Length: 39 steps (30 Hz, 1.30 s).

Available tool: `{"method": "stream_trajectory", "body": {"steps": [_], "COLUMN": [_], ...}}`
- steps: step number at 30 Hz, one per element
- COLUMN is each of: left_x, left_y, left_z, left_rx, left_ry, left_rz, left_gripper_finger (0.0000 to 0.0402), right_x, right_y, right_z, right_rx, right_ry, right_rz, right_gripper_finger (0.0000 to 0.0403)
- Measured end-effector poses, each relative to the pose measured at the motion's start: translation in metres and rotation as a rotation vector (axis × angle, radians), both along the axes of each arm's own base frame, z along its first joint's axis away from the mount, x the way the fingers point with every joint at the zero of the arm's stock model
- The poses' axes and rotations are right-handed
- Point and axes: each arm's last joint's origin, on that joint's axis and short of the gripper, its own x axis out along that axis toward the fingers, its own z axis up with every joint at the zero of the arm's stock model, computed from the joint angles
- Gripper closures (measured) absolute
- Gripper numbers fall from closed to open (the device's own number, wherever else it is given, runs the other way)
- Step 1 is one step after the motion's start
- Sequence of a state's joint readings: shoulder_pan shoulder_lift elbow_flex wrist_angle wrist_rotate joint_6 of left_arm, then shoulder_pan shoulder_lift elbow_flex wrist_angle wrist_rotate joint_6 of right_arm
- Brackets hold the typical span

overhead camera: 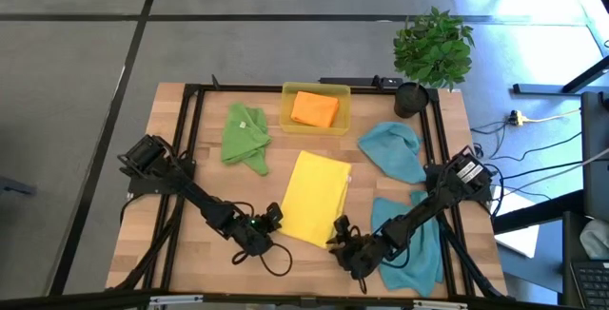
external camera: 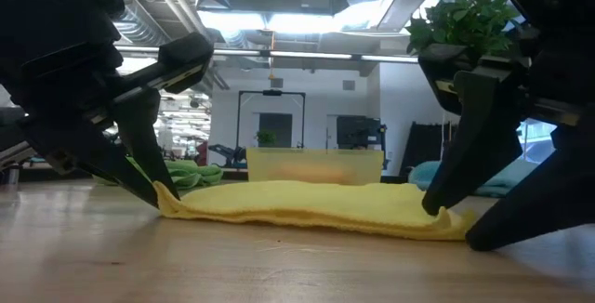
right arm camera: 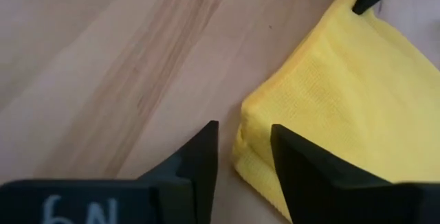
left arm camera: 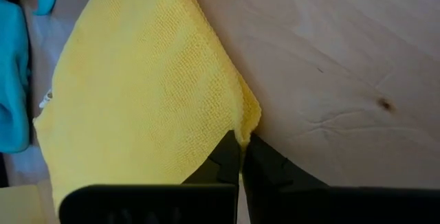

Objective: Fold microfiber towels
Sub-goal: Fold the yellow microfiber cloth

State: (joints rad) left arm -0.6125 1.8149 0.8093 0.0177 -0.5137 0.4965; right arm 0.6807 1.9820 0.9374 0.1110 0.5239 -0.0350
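Wooden worktop (overhead camera: 181, 253) is carrying the folded yellow microfiber towel (overhead camera: 317, 197), long axis running away from both arms. Left hand (left arm camera: 240, 157) is pinching its near-left corner shut; right hand (right arm camera: 245, 157) is straddling the near-right corner, fingers half-parted, not yet gripping.

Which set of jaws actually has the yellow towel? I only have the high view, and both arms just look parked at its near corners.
Observer: The left arm's jaws are shut on one near corner of the yellow towel. Its wrist view shows the fabric pinched between them.
Operator: And the right?
Observer: The right arm's jaws stand apart, straddling the other near corner, not yet closed on it.
Operator: Is the towel lifted?
Observer: No. The low view shows it lying on the table, with both pairs of jaws down at its ends.
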Motion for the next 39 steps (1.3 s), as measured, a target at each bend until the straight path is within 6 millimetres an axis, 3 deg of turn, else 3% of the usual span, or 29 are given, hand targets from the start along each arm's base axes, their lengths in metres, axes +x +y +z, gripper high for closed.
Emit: {"method": "stream_trajectory", "body": {"steps": [12, 18, 23, 30, 39], "left_x": [0.000, 0.001, 0.007, 0.010, 0.010], "left_y": [-0.001, -0.013, -0.035, -0.058, -0.067], "left_z": [0.000, 0.007, 0.026, 0.051, 0.059], "left_rx": [-0.051, -0.157, -0.242, -0.349, -0.442], "left_ry": [-0.013, -0.042, -0.085, -0.069, -0.028], "left_rz": [0.042, 0.102, 0.111, 0.112, 0.069], "left_gripper_finger": [0.0401, 0.0401, 0.0402, 0.0401, 0.0401], "right_x": [-0.001, -0.006, -0.012, -0.019, -0.008], "right_y": [-0.003, -0.003, 0.006, 0.022, 0.048], "right_z": [-0.002, 0.009, 0.026, 0.032, 0.065], "right_rx": [-0.038, 0.000, 0.079, 0.132, 0.179], "right_ry": [-0.004, -0.015, -0.056, -0.069, -0.156], "right_rz": [-0.028, -0.059, -0.063, -0.027, 0.047], "right_gripper_finger": [0.0394, 0.0398, 0.0400, 0.0401, 0.0402]}}
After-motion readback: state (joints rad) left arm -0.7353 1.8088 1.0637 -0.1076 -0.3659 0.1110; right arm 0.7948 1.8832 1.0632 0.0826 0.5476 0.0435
